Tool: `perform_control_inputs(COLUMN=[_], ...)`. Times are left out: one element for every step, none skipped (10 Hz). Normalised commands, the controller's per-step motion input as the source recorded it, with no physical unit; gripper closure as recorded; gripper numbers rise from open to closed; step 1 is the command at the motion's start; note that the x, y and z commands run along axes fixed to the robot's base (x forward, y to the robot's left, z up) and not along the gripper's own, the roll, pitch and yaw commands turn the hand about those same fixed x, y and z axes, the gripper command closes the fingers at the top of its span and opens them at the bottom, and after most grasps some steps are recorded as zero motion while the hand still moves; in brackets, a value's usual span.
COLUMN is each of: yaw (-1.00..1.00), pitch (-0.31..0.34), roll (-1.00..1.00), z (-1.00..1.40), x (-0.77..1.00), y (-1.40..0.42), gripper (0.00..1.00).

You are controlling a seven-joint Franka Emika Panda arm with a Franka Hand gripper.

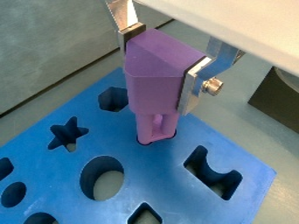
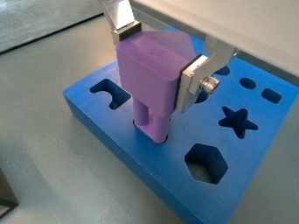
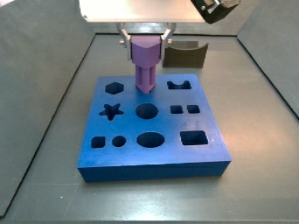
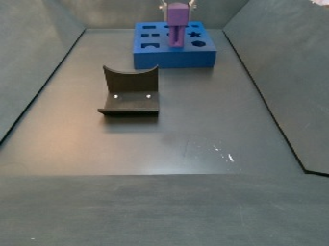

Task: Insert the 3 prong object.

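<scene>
Directly beneath your gripper, whose fingers are clamped on its upper end, the 3 prong object stands upright, prongs entering its hole in the blue block.

A dark brown curved block sits apart from the blue block.

Four views, one shared blue block

Both wrist views look down close past the pincer onto the blue block; side views face it from opposite table edges.
</scene>
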Motion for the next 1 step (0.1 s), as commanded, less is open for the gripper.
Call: perform_control_inputs(yaw=[0.0], pitch=[0.0], roll=[0.0], z=[0.0], x=[0.0], y=[0.0], gripper=[1.0])
